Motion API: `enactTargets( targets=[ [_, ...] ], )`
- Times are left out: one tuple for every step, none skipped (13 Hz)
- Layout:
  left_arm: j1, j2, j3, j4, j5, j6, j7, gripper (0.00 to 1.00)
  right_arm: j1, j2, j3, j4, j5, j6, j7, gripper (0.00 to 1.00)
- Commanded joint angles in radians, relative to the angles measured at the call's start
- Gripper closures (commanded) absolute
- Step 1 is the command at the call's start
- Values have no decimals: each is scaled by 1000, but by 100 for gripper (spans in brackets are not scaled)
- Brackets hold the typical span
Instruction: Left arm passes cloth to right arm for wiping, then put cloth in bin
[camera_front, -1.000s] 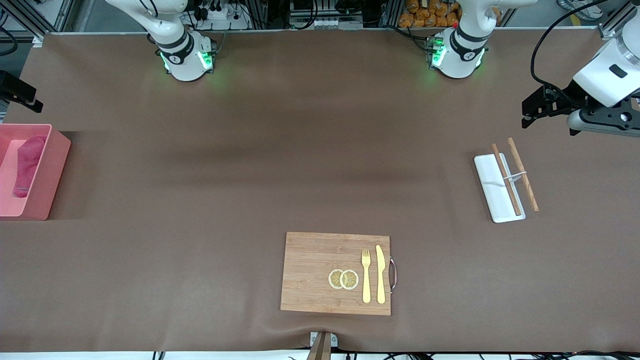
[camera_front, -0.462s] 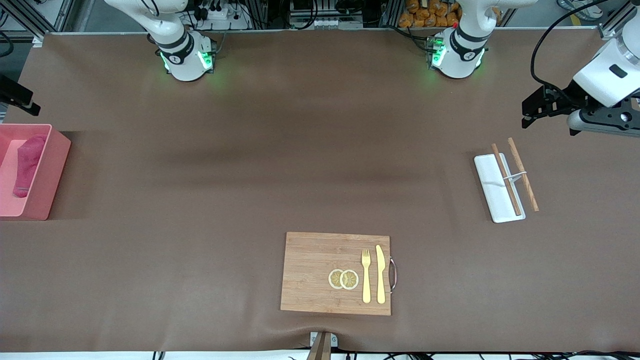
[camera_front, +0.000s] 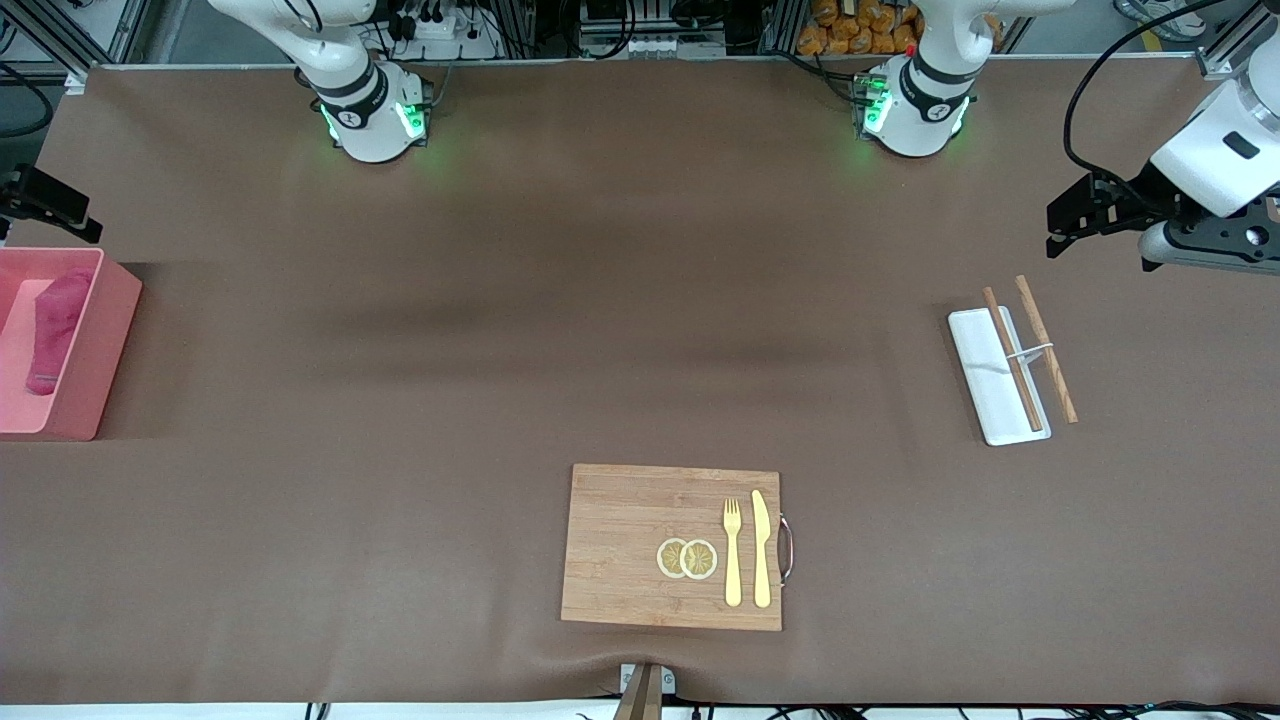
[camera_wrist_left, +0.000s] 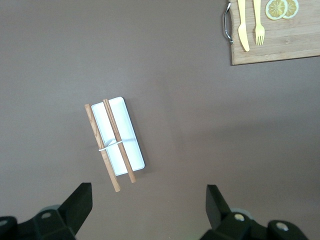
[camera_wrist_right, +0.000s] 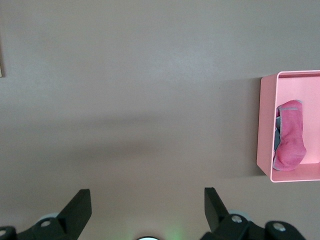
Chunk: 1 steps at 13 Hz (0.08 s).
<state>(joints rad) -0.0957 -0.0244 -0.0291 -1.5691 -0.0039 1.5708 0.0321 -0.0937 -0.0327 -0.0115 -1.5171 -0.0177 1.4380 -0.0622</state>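
Observation:
The maroon cloth (camera_front: 55, 325) lies loose inside the pink bin (camera_front: 110, 350) at the right arm's end of the table. It also shows in the right wrist view (camera_wrist_right: 290, 142), lying in the bin (camera_wrist_right: 265, 125). My right gripper (camera_wrist_right: 147, 205) is open and empty, up in the air over bare table beside the bin. In the front view only part of it (camera_front: 45, 200) shows at the edge. My left gripper (camera_front: 1058, 230) is open and empty in the air over the table near a white tray (camera_wrist_left: 120, 135). It shows in its own wrist view (camera_wrist_left: 148, 205) too.
The white tray (camera_front: 995, 375) carries two wooden chopsticks (camera_front: 1030, 355) at the left arm's end. A wooden cutting board (camera_front: 620, 545) with lemon slices (camera_front: 687, 558), a yellow fork (camera_front: 732, 550) and a knife (camera_front: 761, 548) lies near the front edge.
My right gripper has shifted a little at the edge of the view by the bin. My left gripper has barely moved. The cloth stays in the bin.

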Motion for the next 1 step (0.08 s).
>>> enactTargets(
  targets=[
    [7, -5, -5, -6, 4, 11, -18, 0, 0, -22, -10, -25, 12, 5, 10, 0]
  ],
)
